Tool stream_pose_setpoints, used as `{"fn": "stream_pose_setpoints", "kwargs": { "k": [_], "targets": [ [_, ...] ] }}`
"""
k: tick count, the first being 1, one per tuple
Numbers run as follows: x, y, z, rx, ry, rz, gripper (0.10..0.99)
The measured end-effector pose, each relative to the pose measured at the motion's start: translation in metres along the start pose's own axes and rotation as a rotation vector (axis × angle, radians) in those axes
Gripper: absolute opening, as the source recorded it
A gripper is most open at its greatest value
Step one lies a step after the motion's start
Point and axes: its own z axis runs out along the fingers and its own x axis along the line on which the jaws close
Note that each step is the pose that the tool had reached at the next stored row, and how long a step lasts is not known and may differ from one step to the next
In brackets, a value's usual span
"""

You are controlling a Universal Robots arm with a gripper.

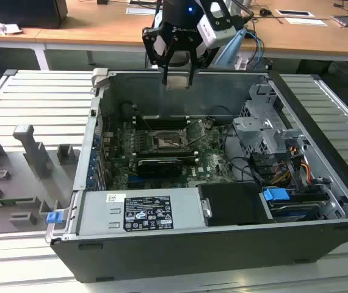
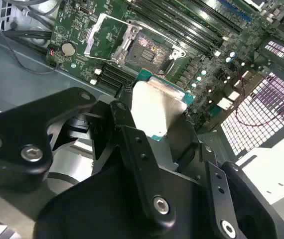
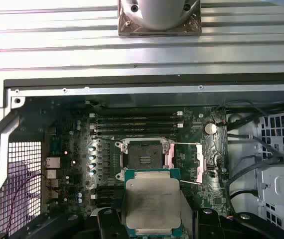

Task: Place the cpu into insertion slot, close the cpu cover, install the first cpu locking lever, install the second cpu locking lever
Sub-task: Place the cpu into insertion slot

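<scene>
Holding the cpu tight, the gripper is hanging over the open computer case. The insertion slot is sitting empty and the cpu cover is standing open, so every step is waiting.

Scanning for print now. In the exterior view I've got a black label on the grey power supply box, packed with white print and small symbols, all too small for me to read. A smaller white sticker at its corner, same story. White lettering runs across the black body of the tool; I can't make it out. The cpu clamped in the tool shows a plain grey top in the first wrist view, nothing legible.
</scene>
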Motion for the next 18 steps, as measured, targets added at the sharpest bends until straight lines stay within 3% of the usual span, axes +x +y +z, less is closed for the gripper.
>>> {"fn": "stream_pose_setpoints", "kwargs": {
  "k": [8, 14, 18],
  "targets": [
    [-0.0001, -0.0004, 0.0045, 0.0, -0.0026, 0.03, 0.525],
    [-0.0001, -0.0006, 0.0064, -0.002, -0.0116, 0.131, 0.525],
    [-0.0001, -0.0006, 0.0067, -0.002, -0.0136, 0.152, 0.525]
  ]
}}
